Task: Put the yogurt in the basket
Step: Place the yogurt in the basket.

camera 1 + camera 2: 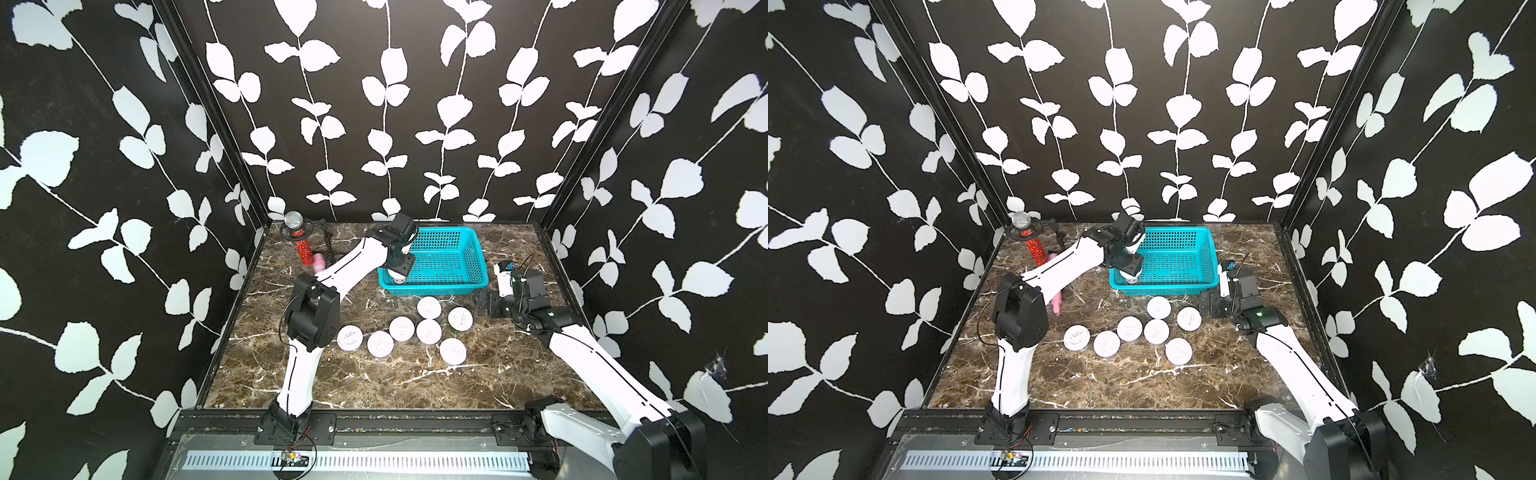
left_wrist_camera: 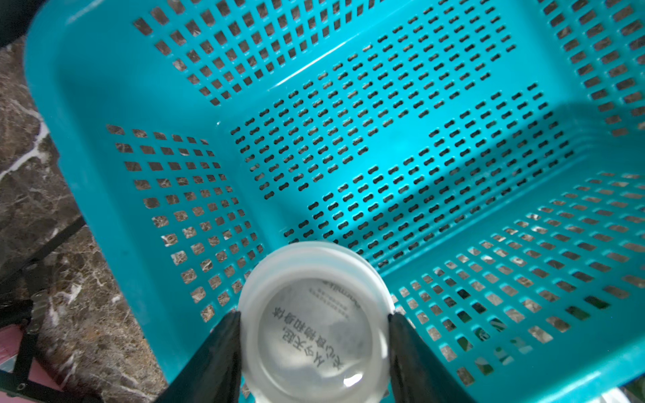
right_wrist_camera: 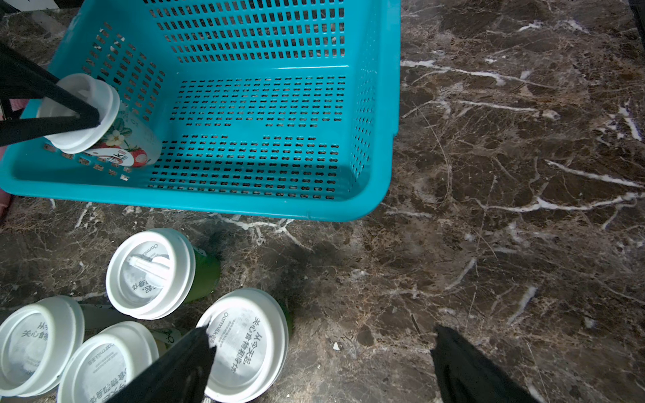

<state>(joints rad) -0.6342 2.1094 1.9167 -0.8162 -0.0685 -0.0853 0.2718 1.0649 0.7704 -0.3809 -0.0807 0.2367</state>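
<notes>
Turquoise basket [image 1: 440, 287], floor mostly open; left gripper [image 2: 314, 315] clamps yogurt [image 2: 314, 338] in its corner, right gripper [image 3: 323, 331] gapes wide

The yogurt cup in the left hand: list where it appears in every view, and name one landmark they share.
Top view: the white-lidded clear yogurt cup is at the near-left corner of the turquoise perforated plastic basket, under the arm.
Top view: the cup is at the same corner.
Left wrist: the cup is seen close up, gripped by the left hand.
Right wrist: the cup is tilted at the basket's corner.
Shared landmark: the basket.
</notes>
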